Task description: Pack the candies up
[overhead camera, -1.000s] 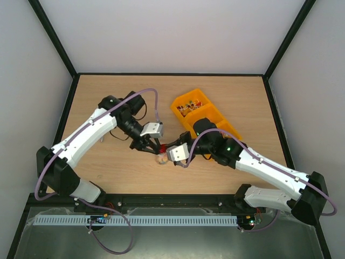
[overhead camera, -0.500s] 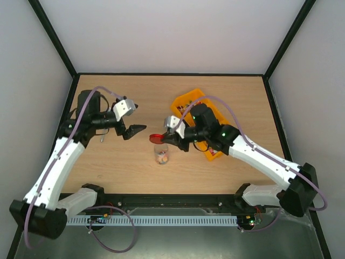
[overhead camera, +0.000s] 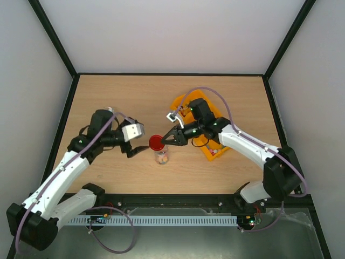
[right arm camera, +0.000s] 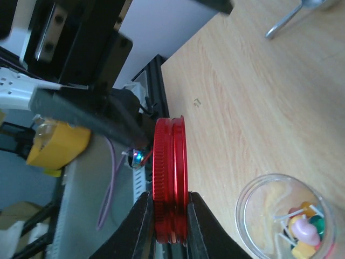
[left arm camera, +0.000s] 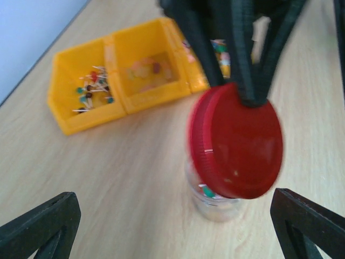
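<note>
A small clear jar (overhead camera: 161,157) stands on the table with a few pastel candies (right arm camera: 304,229) in its bottom. My right gripper (overhead camera: 165,141) is shut on a red lid (overhead camera: 157,142), held on edge just above the jar's left side. In the right wrist view the lid (right arm camera: 170,183) is pinched between both fingers beside the open jar (right arm camera: 291,218). My left gripper (overhead camera: 137,151) is open just left of the jar, touching nothing. In its wrist view the lid (left arm camera: 237,143) hides most of the jar (left arm camera: 215,202), and its wide-spread fingertips (left arm camera: 40,229) frame the picture.
An orange compartment bin (overhead camera: 179,104) lies right of the jar under my right arm. In the left wrist view its wall (left arm camera: 86,121) encloses small coloured bits. A thin metal piece (right arm camera: 294,16) lies on the wood beyond the jar.
Both grippers were together at the jar. My left gripper opened, swung away left, then came back beside the jar. My right gripper lifted the red lid off and holds it over the jar.
</note>
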Tool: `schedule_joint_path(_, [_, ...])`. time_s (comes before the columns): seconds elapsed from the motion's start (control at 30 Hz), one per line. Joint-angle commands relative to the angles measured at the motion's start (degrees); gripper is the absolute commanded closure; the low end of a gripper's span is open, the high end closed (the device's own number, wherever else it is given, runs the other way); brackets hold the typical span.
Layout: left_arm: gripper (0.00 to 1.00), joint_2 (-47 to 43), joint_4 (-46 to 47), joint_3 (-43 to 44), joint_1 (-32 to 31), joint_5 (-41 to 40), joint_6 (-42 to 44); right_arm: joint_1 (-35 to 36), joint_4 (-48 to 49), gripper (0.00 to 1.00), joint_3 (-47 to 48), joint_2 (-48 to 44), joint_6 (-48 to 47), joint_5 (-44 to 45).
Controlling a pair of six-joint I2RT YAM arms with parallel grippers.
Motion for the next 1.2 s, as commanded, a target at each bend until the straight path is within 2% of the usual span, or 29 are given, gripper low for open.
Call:
schedule_joint_path(0.0, [0.02, -3.65, -1.39, -4.52, -5.65, -5.48, 5.16, -0.61, -2.41, 0.92, 1.54, 3.39, 2.89, -6.93])
schedule_joint_path(0.17, [0.05, -7.51, 1.13, -9.51, -8.24, -8.14, 5.10, -1.16, -4.68, 0.95, 2.45, 7.69, 3.22, -9.70])
schedule_joint_path(0.3, [0.01, -9.60, 4.22, -11.76, -11.16, -10.67, 6.17, -1.65, -3.82, 0.96, 3.24, 10.05, 4.88, -10.43])
schedule_joint_path(0.47, [0.00, -6.57, 7.43, -10.85, -16.16, -15.93, 4.74, -3.04, -1.36, 0.96, 2.90, 11.45, 8.74, -11.40])
schedule_joint_path(0.73, [0.02, -2.01, 9.48, -8.30, -18.47, -15.47, 5.12, -3.31, -1.17, 0.96, 3.19, 12.13, 9.23, -12.51])
schedule_joint_path(0.97, [0.08, 1.62, 11.68, -6.52, -18.73, -14.20, 4.03, -3.31, -1.66, 0.96, 3.33, 12.14, 8.69, -13.21])
schedule_joint_path(1.17, [0.17, 3.28, 12.65, -5.70, -19.27, -14.62, 4.63, -3.26, -2.25, 0.96, 3.28, 11.97, 8.04, -13.42])
